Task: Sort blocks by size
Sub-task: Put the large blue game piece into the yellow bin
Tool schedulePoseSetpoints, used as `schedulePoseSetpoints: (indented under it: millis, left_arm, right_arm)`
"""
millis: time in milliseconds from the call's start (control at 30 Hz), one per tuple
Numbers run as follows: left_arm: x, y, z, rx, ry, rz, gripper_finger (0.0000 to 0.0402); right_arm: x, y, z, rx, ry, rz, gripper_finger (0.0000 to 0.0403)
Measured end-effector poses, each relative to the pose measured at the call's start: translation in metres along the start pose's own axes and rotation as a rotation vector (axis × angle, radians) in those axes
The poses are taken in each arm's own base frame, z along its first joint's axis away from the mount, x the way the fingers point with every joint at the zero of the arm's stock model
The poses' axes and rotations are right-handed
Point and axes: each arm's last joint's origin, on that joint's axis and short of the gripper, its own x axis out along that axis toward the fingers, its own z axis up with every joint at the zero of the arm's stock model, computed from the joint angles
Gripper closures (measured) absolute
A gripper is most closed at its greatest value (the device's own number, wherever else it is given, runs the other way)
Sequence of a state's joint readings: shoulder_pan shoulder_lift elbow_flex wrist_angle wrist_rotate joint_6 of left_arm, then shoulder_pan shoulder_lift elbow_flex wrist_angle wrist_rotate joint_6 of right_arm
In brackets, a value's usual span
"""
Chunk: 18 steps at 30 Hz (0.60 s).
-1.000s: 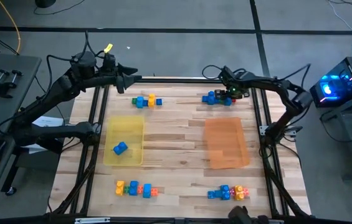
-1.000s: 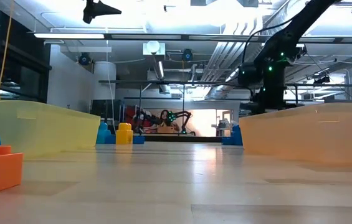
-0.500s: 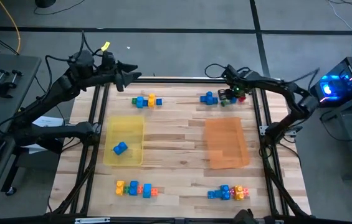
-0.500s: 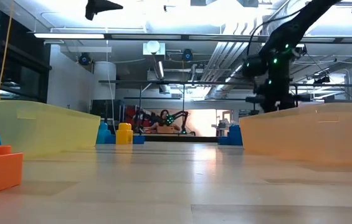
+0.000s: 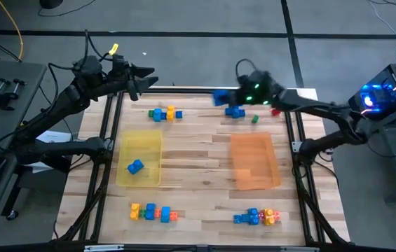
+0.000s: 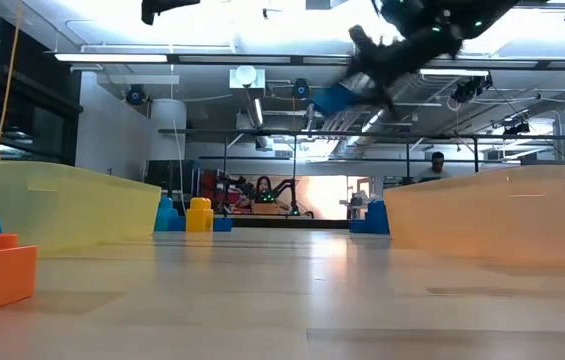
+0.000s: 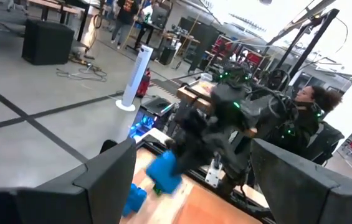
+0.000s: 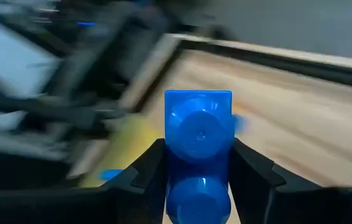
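Right gripper (image 5: 220,96) — risen from the far-right cluster since a second ago, now above the far edge of the surface (image 5: 198,150), clamped on a blue brick (image 8: 198,134); the wrist view shows the brick pinched between both fingers (image 8: 144,171), studs facing the camera. In the low view it hangs high, well clear of the wood.

Left gripper (image 5: 147,72) — hovers above the far-left corner, fingers spread apart, nothing between them.

Blocks remaining, far right: one cluster of joined blue blocks (image 5: 235,111), a tiny green cube (image 5: 255,119) and a tiny red cube (image 5: 275,111), lying apart from one another.

Far left: a small blue-and-yellow group (image 5: 164,114).

Near edge: a mixed row at left (image 5: 154,212) and a mixed cluster at right (image 5: 257,217).

Yellow tray (image 5: 141,143) — left of centre, holds one blue block (image 5: 135,166).

Orange tray (image 5: 254,161) — right of centre, nothing visible inside.

Room beyond: a seated person (image 7: 311,102) shows in the left wrist view.
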<state>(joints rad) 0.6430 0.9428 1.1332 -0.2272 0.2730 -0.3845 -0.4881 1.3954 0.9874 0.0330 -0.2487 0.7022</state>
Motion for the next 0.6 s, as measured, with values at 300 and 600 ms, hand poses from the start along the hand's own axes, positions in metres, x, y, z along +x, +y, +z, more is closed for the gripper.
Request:
schedulePoseSetpoints:
  millis: [300,600]
  left_arm:
    - [0.0,0.0,0.0,-0.027,-0.006,0.014,0.0102]
    - [0.0,0.0,0.0,-0.034,-0.006,0.015,0.0102]
  right_arm:
    - [0.112,0.044,-0.053,-0.16,0.153,0.247,0.0274]
    - [0.192,0.085,-0.068,-0.287,0.249,0.37,0.0274]
